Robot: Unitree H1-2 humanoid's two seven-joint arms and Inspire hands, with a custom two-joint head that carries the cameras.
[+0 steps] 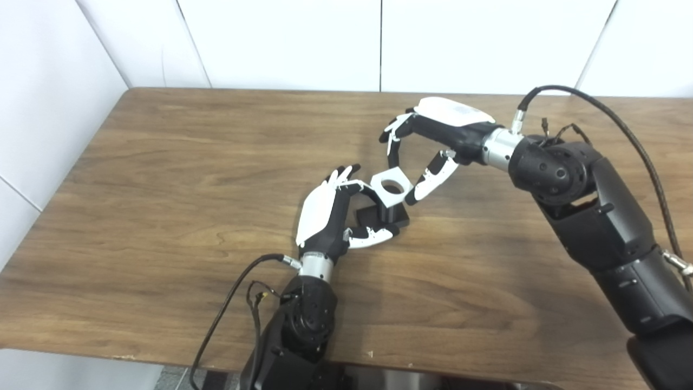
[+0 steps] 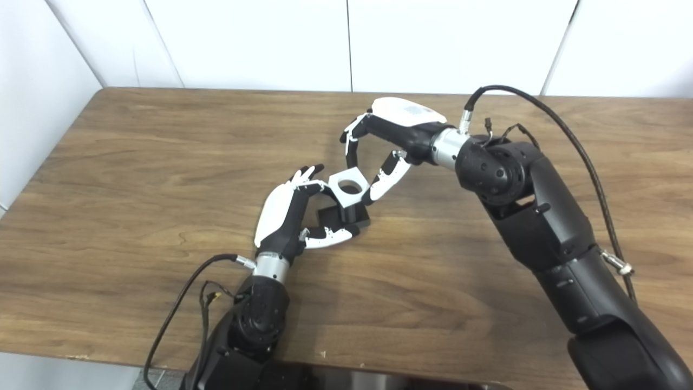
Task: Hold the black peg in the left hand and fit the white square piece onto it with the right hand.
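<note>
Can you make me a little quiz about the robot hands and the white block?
1. True or false: the white square piece sits on top of the black peg.
2. Which hand is beside the black peg's base: A) left hand B) right hand?
3. Fill in: the hole in the white piece is ____ in shape.

Key: 1 false. 2 A. 3 round.

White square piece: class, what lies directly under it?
The white square piece is held just above the black peg, whose base shows below on the table. The peg's top is hidden from view.
</note>
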